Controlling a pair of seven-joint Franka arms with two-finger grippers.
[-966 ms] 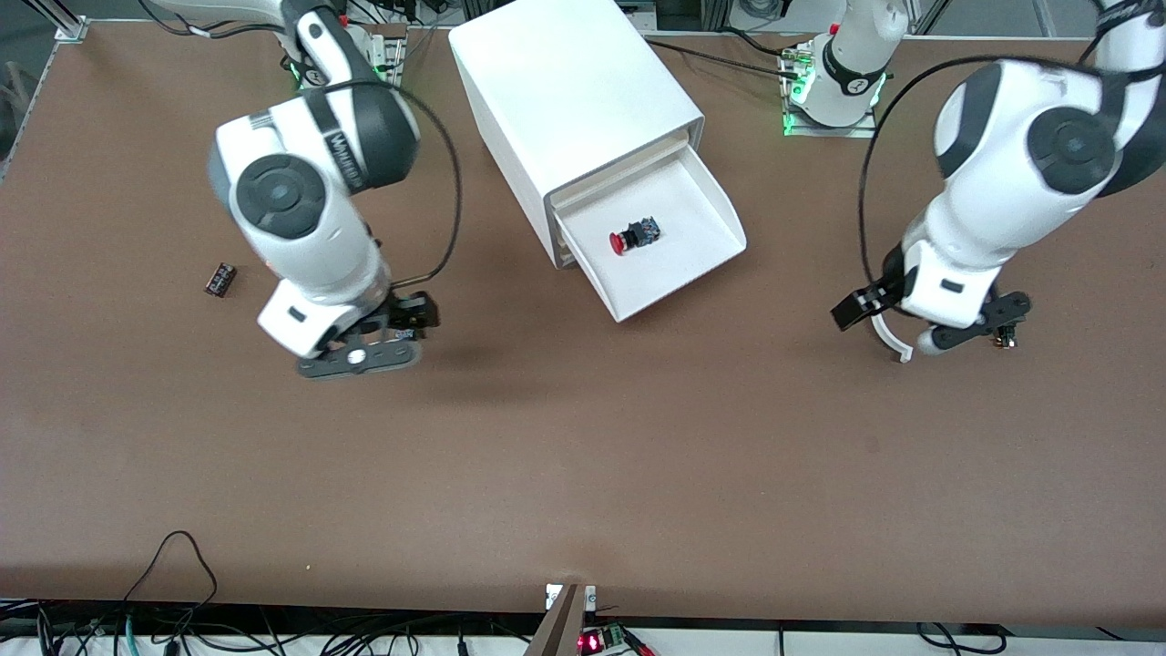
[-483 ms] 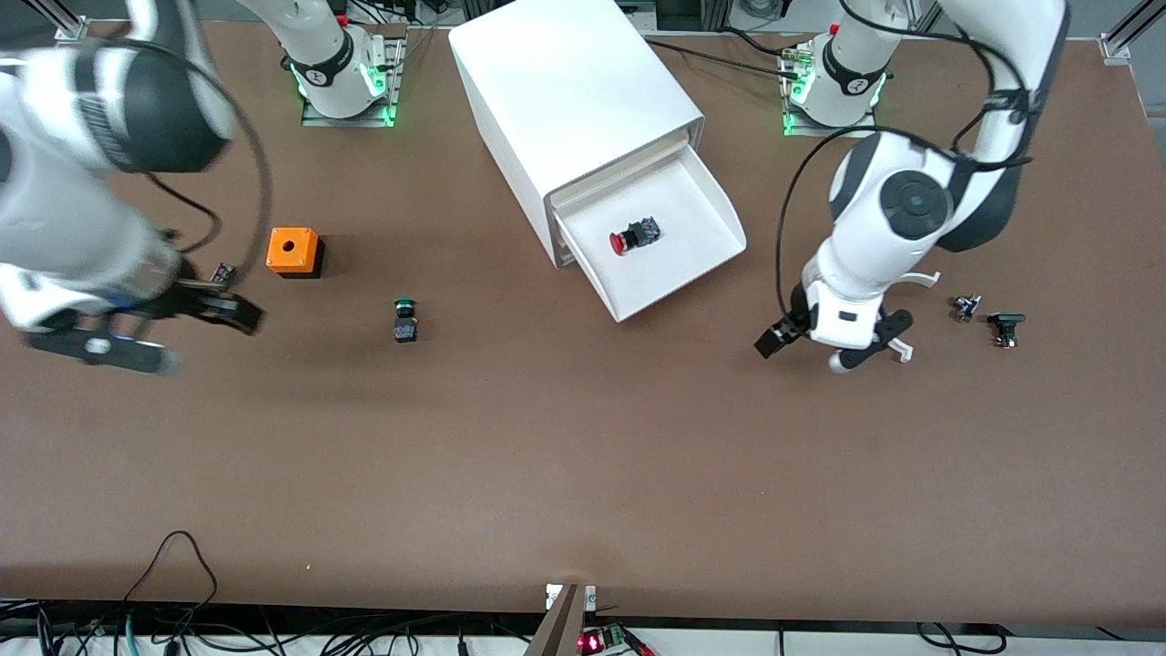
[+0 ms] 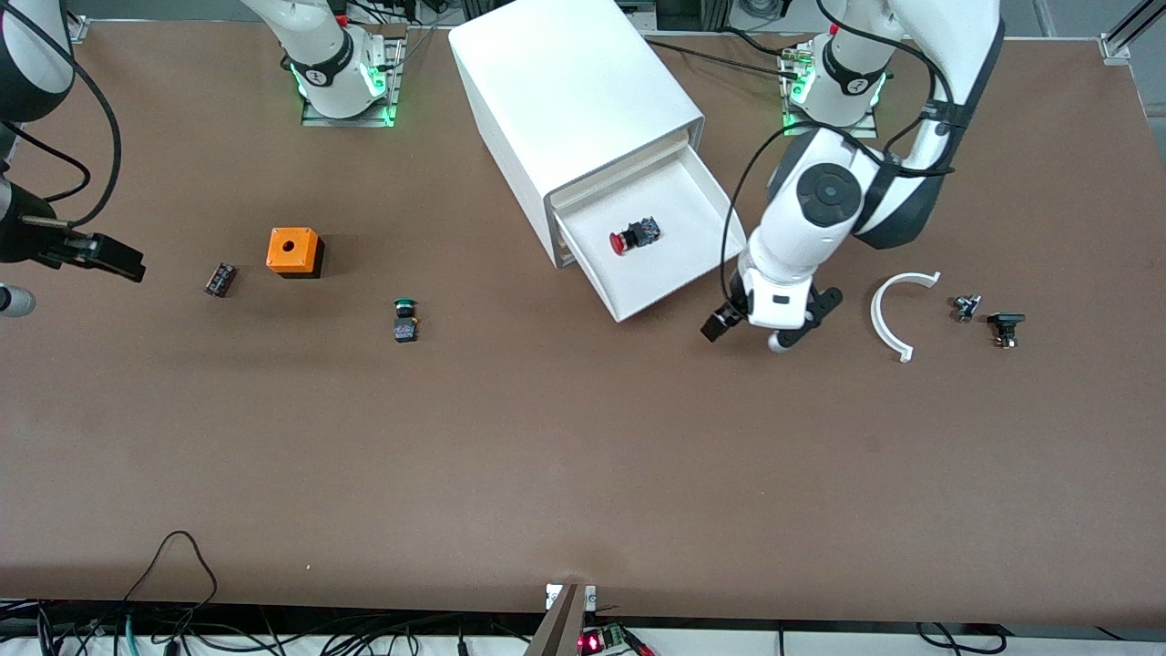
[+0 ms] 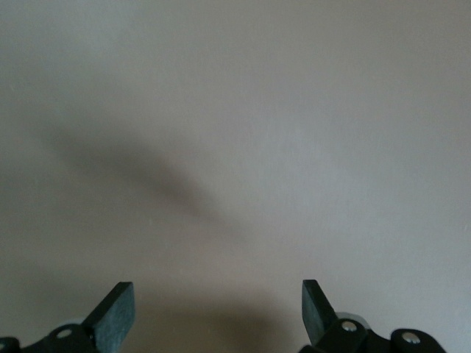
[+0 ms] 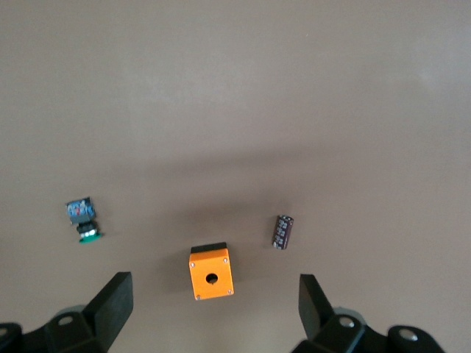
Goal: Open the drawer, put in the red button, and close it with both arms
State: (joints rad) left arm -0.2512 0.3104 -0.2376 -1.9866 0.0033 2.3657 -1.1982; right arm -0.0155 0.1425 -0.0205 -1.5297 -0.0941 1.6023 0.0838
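A white box cabinet (image 3: 574, 100) stands on a brown table (image 3: 583, 456), with one shallow white drawer (image 3: 674, 269) pulled open toward the front camera. The red button (image 3: 634, 236) lies on its side on the drawer floor, about midway across. Its long axis runs slantwise: the red cap points toward the front camera and the right arm's end of the table, and the black body points toward the cabinet and the left arm's end.

The left gripper (image 3: 749, 330) hangs over bare table just beside the drawer's outer corner, on the side toward the left arm's end. Its jaws are spread wide and hold nothing. The right gripper (image 3: 55, 273) is at the right arm's end of the table, partly cut off by the frame edge, also wide open and empty.

The left wrist view shows only bare tabletop between its two fingertips (image 4: 114, 309). The right wrist view looks down on an orange box (image 5: 210, 272) with a hole, a green-capped button (image 5: 82, 219) and a small dark cylinder (image 5: 283, 231) (the drawer does not show in either wrist view). Only the front view shows a white curved piece (image 3: 888, 319) and two small dark parts (image 3: 988, 317) near the left arm's end.
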